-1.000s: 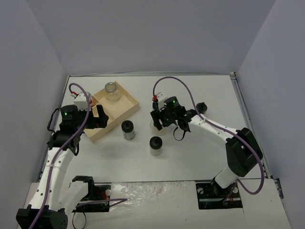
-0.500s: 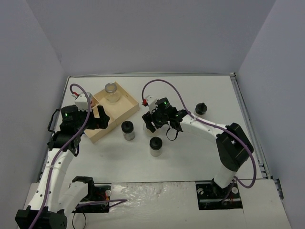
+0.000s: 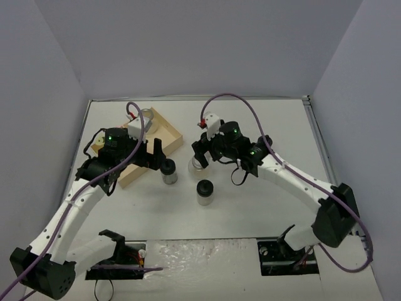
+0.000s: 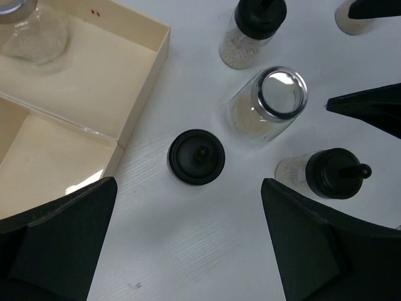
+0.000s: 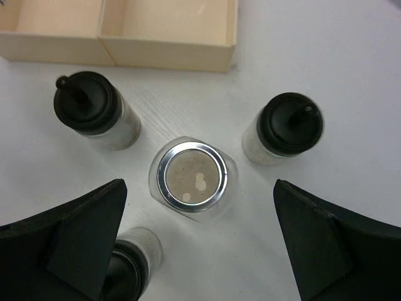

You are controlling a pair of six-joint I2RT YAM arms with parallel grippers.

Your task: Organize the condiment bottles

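Note:
My right gripper [image 5: 200,188] is open and hovers straight above a wide jar with a silver-rimmed clear lid [image 5: 191,175], which stands on the table [image 3: 250,207]. Three black-capped jars stand round it: one on the left [image 5: 94,108], one on the right [image 5: 289,125], one low on the left [image 5: 127,269]. My left gripper [image 4: 189,197] is open and empty just above a black-capped jar [image 4: 196,157] beside the tray. In the top view the left gripper [image 3: 159,152] and right gripper [image 3: 200,154] are close together. No pink cap is in view, but a yellow-green one is, at the tray's left end.
The pale wooden divided tray [image 3: 164,139] lies at the back left, with a second silver-lidded jar [image 4: 28,28] in its far compartment. Grey walls close in the table on three sides.

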